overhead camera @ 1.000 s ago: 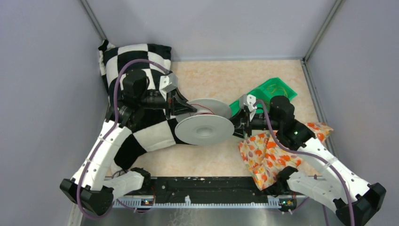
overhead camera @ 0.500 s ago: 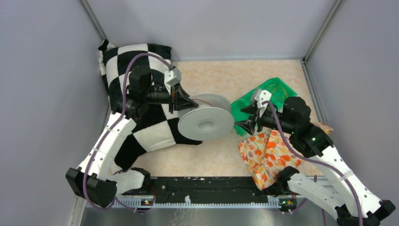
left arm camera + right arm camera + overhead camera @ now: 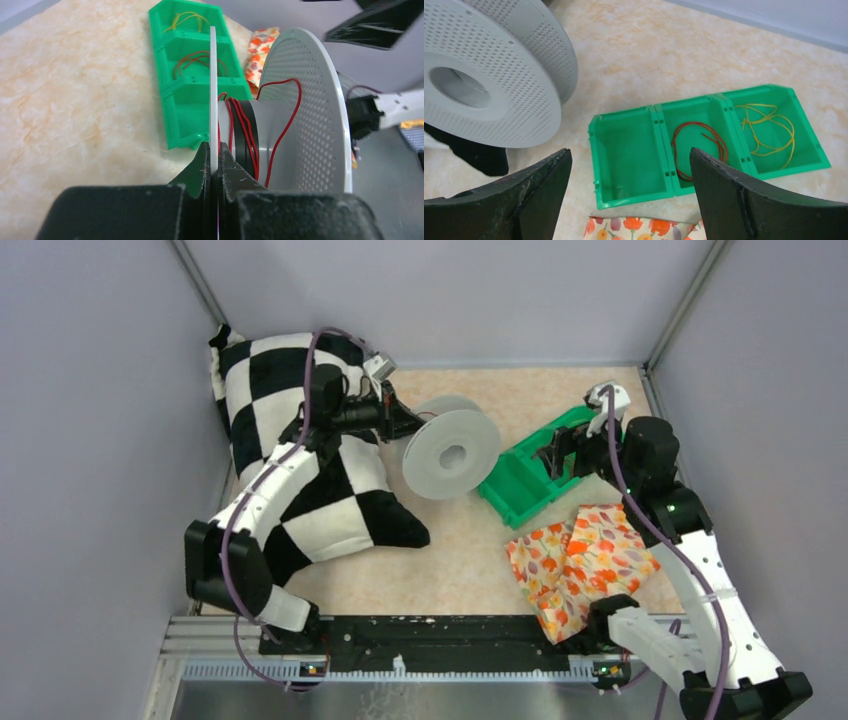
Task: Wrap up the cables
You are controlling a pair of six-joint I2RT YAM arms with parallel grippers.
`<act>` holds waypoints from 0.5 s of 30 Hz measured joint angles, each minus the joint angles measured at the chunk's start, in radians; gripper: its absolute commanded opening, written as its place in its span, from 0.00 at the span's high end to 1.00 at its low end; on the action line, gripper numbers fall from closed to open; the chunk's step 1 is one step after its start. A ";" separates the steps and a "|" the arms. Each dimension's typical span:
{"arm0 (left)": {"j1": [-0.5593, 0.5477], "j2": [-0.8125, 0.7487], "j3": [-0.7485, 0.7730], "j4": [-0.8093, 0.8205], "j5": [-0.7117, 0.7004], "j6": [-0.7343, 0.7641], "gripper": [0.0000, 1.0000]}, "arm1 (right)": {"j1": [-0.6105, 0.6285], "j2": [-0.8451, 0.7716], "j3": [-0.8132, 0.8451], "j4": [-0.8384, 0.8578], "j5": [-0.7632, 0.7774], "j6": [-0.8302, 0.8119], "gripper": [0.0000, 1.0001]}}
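A grey perforated spool (image 3: 452,445) hangs above the table, tilted on edge. My left gripper (image 3: 214,147) is shut on its thin near flange (image 3: 213,90). A red cable (image 3: 245,132) is wound round the hub, and one loose strand (image 3: 292,107) arcs across the far flange. A green three-part tray (image 3: 624,202) lies on the table. Its middle part holds a reddish-brown cable (image 3: 696,142), its end part holds a yellow cable (image 3: 769,130), and its near part holds nothing. My right gripper (image 3: 630,152) hovers open above the tray with nothing between its fingers.
A black-and-white checkered cushion (image 3: 260,370) fills the back left under the left arm. A floral cloth (image 3: 575,560) lies in front of the tray (image 3: 515,485), near the right arm's base. Grey walls close in the table on three sides.
The left arm has carried the spool toward the back, turning it less upright. The right gripper has drawn away from the spool to the back right, over the tray, and opened wide.
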State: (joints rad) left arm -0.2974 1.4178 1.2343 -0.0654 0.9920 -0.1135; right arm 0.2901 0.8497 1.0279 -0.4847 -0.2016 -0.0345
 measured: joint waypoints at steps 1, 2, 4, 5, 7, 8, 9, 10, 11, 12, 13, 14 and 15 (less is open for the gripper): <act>0.002 0.038 0.000 0.040 -0.022 -0.033 1.00 | -0.024 0.007 0.000 0.004 0.000 0.022 0.13; 0.005 0.073 0.000 0.070 -0.038 -0.057 1.00 | -0.045 0.010 0.000 0.011 0.000 0.044 0.13; 0.010 0.154 0.008 0.130 -0.049 -0.108 1.00 | -0.074 0.011 -0.001 0.036 0.002 0.083 0.13; 0.013 0.200 0.013 0.167 -0.054 -0.140 1.00 | -0.081 0.010 -0.001 0.048 0.002 0.098 0.13; 0.016 0.290 0.015 0.245 -0.072 -0.212 1.00 | -0.089 0.010 -0.002 0.071 -0.002 0.128 0.13; 0.016 0.330 0.015 0.282 -0.085 -0.247 1.00 | -0.089 0.010 -0.003 0.080 -0.006 0.137 0.13; 0.016 0.362 0.015 0.311 -0.099 -0.276 1.00 | -0.089 0.010 -0.007 0.089 -0.011 0.148 0.13; 0.016 0.393 0.015 0.336 -0.119 -0.306 1.00 | -0.089 0.010 -0.007 0.089 -0.015 0.158 0.13; 0.015 0.422 0.015 0.361 -0.145 -0.336 1.00 | -0.089 0.010 -0.007 0.090 -0.021 0.167 0.13; 0.015 0.442 0.015 0.383 -0.174 -0.363 1.00 | -0.089 0.010 -0.007 0.092 -0.028 0.174 0.13; 0.015 0.457 0.015 0.404 -0.201 -0.393 1.00 | -0.089 0.009 -0.007 0.095 -0.034 0.182 0.13; 0.015 0.467 0.016 0.420 -0.226 -0.416 1.00 | -0.089 0.008 -0.007 0.095 -0.039 0.187 0.13; 0.014 0.477 0.022 0.437 -0.259 -0.431 1.00 | -0.089 0.008 -0.007 0.095 -0.042 0.192 0.13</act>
State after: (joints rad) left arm -0.2829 1.8946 1.2564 0.3717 0.7334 -0.5449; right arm 0.2016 0.8577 1.0206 -0.3897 -0.2436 0.1577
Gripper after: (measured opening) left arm 0.028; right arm 0.871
